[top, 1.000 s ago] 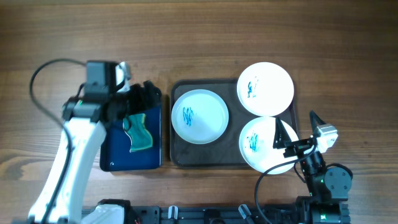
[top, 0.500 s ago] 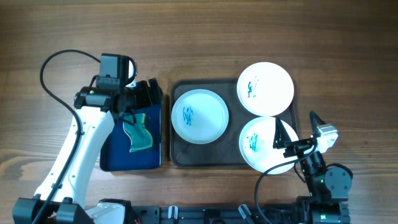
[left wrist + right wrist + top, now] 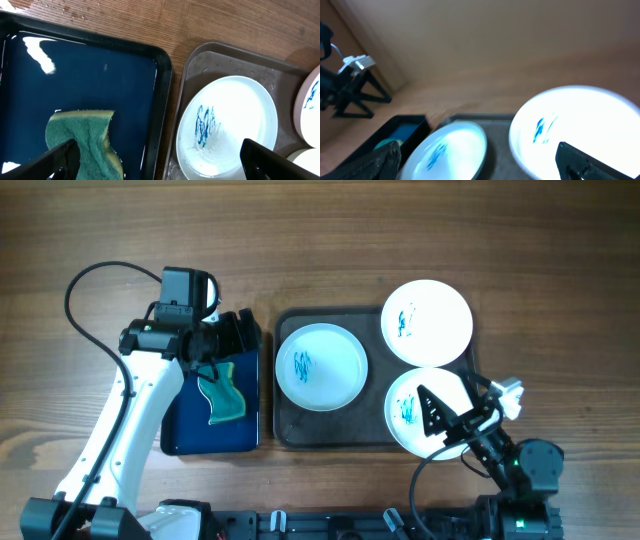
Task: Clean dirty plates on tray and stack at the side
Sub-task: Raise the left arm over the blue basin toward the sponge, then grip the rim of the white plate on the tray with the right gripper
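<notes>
On the brown wooden desk (image 3: 330, 240) lies a large dark brown-grey rectangular tray (image 3: 372, 412) with rounded corners, and all three round white plates are on it, none stacked at the side. One shallow white plate (image 3: 321, 367) sits flat in the left half of the tray. A second white plate (image 3: 427, 323) is at the far right corner and reaches over the rim onto the desk. A third white plate (image 3: 405, 425) is at the near right corner and also hangs over the rim. The edges of these two right plates meet. Each plate carries a small blue scribble near its middle. Just beside the tray on its left stands a deep-blue rectangular basin (image 3: 200, 435). A green sponge (image 3: 82, 137) with a curved cut edge lies inside the basin, and the bottom looks wet. The left pincer (image 3: 238, 338) hangs above the far right corner of this basin. Its two fingers are spread wide and hold nothing, with one finger over the sponge and the other over the left plate in its wrist view. The right pincer (image 3: 452, 418) is above the near right plate, and it is also spread apart and empty. I cannot tell if it touches the plate.
</notes>
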Available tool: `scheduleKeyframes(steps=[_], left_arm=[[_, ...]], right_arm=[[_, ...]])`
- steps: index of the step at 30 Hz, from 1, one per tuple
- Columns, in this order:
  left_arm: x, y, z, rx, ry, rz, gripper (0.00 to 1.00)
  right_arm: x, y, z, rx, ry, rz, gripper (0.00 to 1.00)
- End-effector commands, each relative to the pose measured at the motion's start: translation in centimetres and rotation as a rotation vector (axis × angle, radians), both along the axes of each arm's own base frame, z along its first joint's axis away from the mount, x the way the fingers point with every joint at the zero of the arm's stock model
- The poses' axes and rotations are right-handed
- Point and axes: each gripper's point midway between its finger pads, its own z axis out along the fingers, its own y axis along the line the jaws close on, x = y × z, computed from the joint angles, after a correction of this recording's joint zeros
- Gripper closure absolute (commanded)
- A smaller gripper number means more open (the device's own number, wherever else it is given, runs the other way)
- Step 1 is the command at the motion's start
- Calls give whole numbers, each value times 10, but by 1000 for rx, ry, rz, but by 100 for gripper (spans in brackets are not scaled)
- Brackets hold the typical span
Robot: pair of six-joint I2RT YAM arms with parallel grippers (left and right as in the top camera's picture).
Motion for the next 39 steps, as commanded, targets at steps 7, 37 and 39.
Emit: scheduleKeyframes(steps=[7,37,39], left_arm=[[4,0,5,14,-18,-16,0],[-4,13,-1,81,20,11,0],[-9,13,-3,84,39,10,0]], right_arm=[[46,34,56,-13,298,288,0],[115,62,-40,-418,1051,181,4],[110,64,-60,-419,1120,180,12]])
